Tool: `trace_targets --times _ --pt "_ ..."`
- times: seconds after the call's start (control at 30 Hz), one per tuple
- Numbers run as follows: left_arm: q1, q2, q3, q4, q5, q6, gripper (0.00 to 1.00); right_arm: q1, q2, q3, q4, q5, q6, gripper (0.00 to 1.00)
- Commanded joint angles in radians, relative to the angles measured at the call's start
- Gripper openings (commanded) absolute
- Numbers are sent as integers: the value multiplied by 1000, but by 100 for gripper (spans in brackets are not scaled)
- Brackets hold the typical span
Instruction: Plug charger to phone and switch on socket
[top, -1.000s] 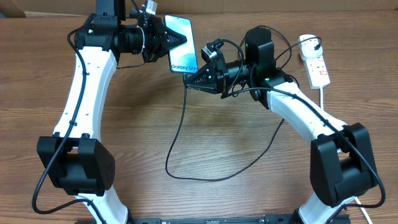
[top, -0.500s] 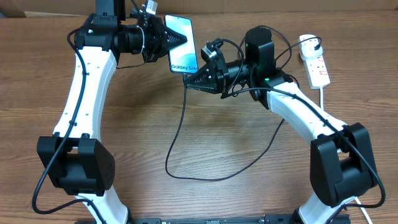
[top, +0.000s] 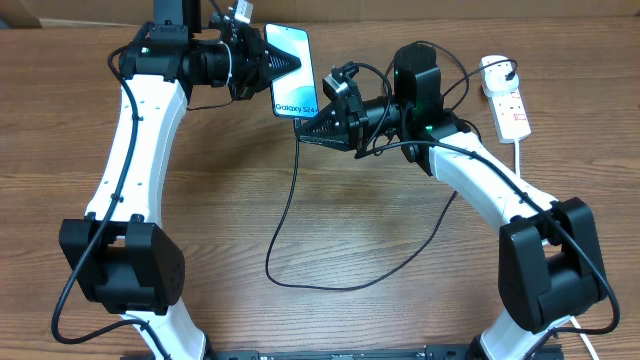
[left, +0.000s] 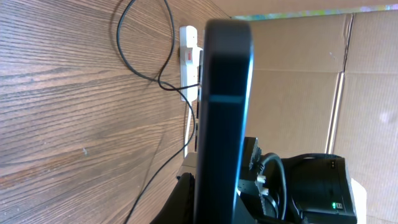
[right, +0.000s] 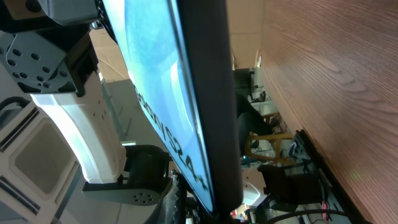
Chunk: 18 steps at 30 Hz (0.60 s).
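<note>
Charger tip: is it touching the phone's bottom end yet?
Cannot tell. Overhead, the charger cable runs up under the right gripper, which hides the phone end; neither wrist view shows the tip.

Tabletop: brown wood-grain surface (top: 220, 200) that fills nearly the whole overhead view, with the grain running left to right.
Far edge: a paler strip (top: 560, 8) lies along the top of the overhead view, beyond the tabletop.
Backdrop: in the left wrist view, large brown cardboard panels (left: 298, 81) stand past the tabletop's edge, with 1 seam (left: 343, 93) between them.
Trim: a thin multicoloured band (left: 311, 11) runs above the cardboard.
Room beyond: in the right wrist view, dark blurred clutter (right: 261, 143) sits past the tabletop, too indistinct to name.
Light: bright and even, with soft shadows on the wood.
</note>
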Motion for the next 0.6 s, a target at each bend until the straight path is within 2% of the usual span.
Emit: trace_targets --times 0.0,0.57 --pt "-9 -10 28 2 138 -6 4 -2 -16 3 2 63 13 4" --pt "0 -10 28 -55 146 37 4 -3 -16 3 73 17 12 4"
